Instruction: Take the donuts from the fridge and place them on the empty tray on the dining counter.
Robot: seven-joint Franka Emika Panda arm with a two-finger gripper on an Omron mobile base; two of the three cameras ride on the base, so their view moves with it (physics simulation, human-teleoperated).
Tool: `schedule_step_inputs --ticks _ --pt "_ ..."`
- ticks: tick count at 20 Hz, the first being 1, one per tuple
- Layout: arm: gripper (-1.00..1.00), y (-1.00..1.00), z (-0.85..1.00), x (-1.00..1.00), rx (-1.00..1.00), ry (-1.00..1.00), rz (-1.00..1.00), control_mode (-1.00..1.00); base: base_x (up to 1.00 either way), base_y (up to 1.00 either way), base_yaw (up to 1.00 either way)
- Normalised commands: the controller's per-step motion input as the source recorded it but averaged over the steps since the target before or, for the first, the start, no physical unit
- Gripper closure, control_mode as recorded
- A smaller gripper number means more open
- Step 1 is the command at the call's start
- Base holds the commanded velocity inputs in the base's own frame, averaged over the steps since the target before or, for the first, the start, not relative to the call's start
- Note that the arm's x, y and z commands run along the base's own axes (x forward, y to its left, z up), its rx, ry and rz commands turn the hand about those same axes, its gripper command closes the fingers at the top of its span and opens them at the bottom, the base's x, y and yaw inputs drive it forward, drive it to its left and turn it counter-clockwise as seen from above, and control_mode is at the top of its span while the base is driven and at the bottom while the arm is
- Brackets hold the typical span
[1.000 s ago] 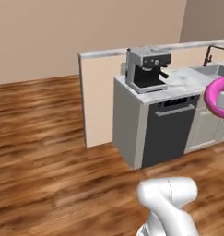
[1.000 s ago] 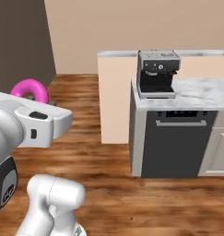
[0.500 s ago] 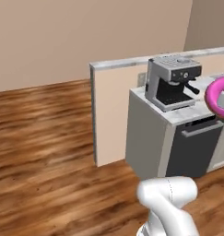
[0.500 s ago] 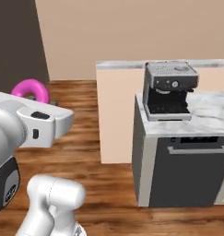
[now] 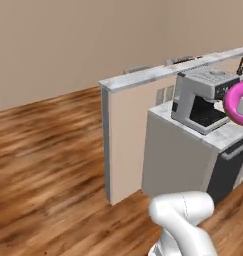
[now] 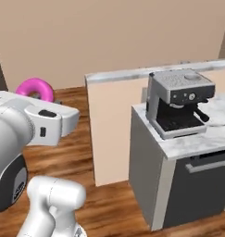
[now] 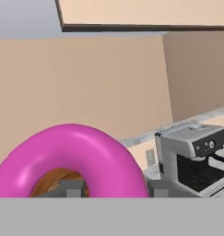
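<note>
Base drove closer; the espresso machine (image 6: 178, 102) loomed larger. My fingers (image 7: 111, 188) stayed clamped on the pink donut (image 7: 69, 161). Tray unseen, so its bearing undetermined.

Glossy white rounded arm (image 6: 35, 125), dark grey joint disc, small black markings

You've got open wood floor (image 5: 48, 165) at frame left; the coffee machine (image 5: 203, 100) and partition wall (image 5: 128, 145) block the right.

walls: plain beige (image 5: 68, 45) | floor: brown wood planks (image 5: 43, 165) | cabinet: grey, marble-topped (image 6: 146, 157), coffee machine (image 6: 178, 102) on it
</note>
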Motion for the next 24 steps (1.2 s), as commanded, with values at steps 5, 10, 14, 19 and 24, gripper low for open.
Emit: schedule_step_inputs --ticks 5,10,14,19,24 --pt "1.00 0.00 0.00 0.00 0.00 0.00 0.00 1.00 0.91 0.75 -0.82" --pt "1.00 0.00 0.00 0.00 0.00 0.00 0.00 1.00 0.84 0.90 -0.75" --pt "1.00 0.00 0.00 0.00 0.00 0.00 0.00 1.00 0.57 0.66 -0.87" --pt "1.00 0.00 0.00 0.00 0.00 0.00 0.00 1.00 0.13 0.72 -0.73" --pt "1.00 0.00 0.00 0.00 0.00 0.00 0.00 1.00 -0.72 1.00 -0.15"
